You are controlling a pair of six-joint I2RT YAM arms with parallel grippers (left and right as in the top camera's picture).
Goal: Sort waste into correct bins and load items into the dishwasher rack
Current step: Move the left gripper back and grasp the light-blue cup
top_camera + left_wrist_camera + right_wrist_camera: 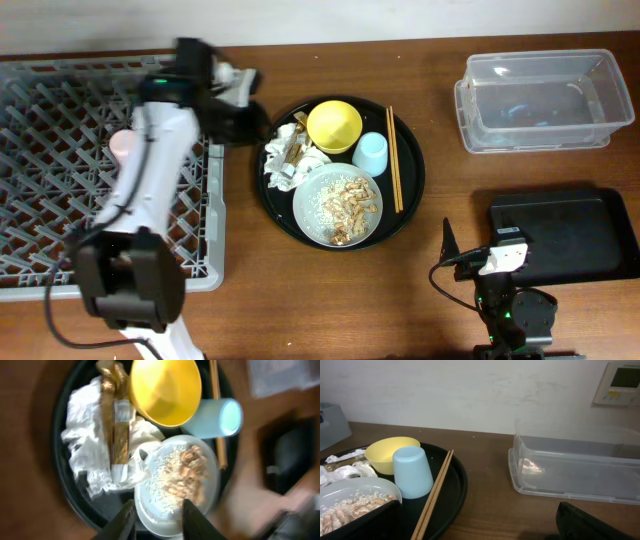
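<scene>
**Crowded tray, open table beside**

You have bare wood between the round black tray (411,165) and the clear tub (540,100), and in front of the tray. On the tray little room is left: the yellow bowl (334,125), light-blue cup (371,153), plate (338,205) and napkin (283,160) crowd together, and the chopsticks (394,160) lie just beside the cup. The left arm (150,160) hangs across the right edge of the rack (50,200).

Even light, left wrist view blurry
</scene>
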